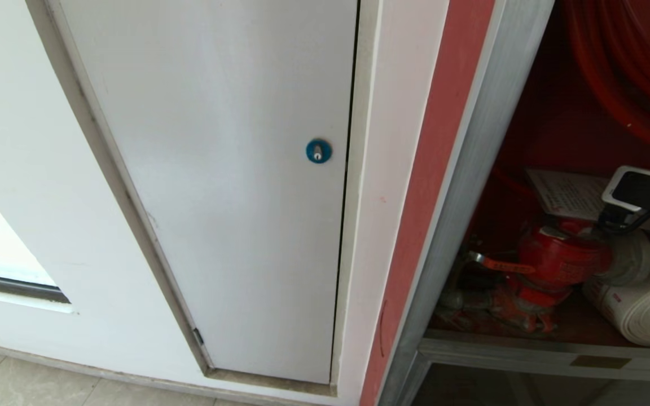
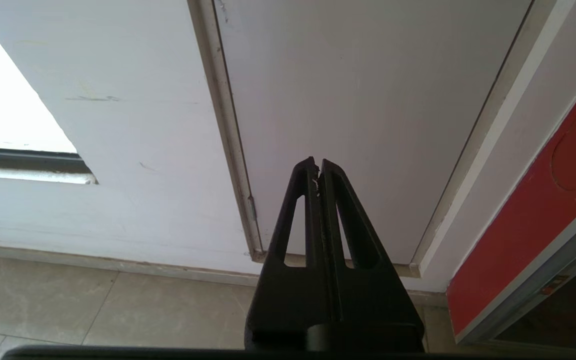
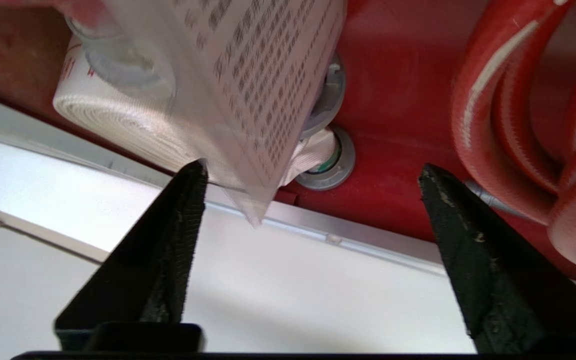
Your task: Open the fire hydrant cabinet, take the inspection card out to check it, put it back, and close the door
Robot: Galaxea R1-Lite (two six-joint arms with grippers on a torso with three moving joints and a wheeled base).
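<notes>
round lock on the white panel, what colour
Blue, with a small silver keyhole centre: the round lock shows best in the head view.

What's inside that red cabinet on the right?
Inside the fire hydrant cabinet: a red hose reel, a red hydrant valve, a white rolled hose, and the inspection card lying above the valve. The right pincer is open beside the card. The cabinet's far right side is out of view.

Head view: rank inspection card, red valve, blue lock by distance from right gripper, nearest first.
From the right gripper, inside the cabinet at the picture's right edge:
1. Inspection card, right beside it.
2. Red valve, just below.
3. Blue lock, far left on the white panel.
</notes>
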